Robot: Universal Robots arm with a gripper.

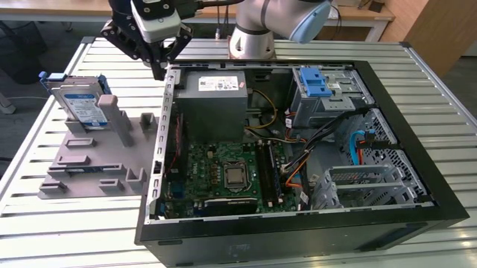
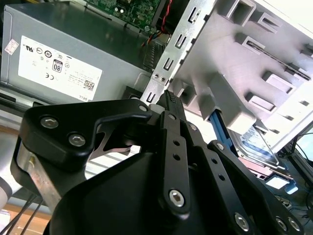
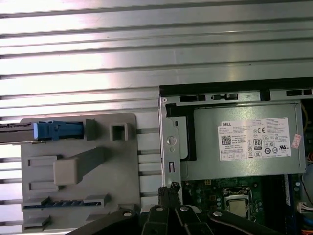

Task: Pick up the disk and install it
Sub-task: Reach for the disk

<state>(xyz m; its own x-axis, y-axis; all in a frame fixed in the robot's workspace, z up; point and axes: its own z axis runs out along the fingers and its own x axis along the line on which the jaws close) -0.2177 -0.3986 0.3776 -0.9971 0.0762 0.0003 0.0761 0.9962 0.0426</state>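
The black claw point(image 1: 158, 71), seemingly pressed together, hangs beside the grey metal wall point(image 1: 168, 111) of the open black computer case point(image 1: 447, 195) and might strike it, while the silver-grey, blue-labelled rectangular disk point(image 1: 80, 105) stands at its 8 o'clock in a grey plastic holder point(image 1: 89, 167).

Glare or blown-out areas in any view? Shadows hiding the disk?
First wrist view: heavy glare bands on the table slats. Second wrist view: area beyond the grey fixture blown out white, gripper dark against it. Exterior view: even light, disk free of glare and shadow, case interior dimmer.
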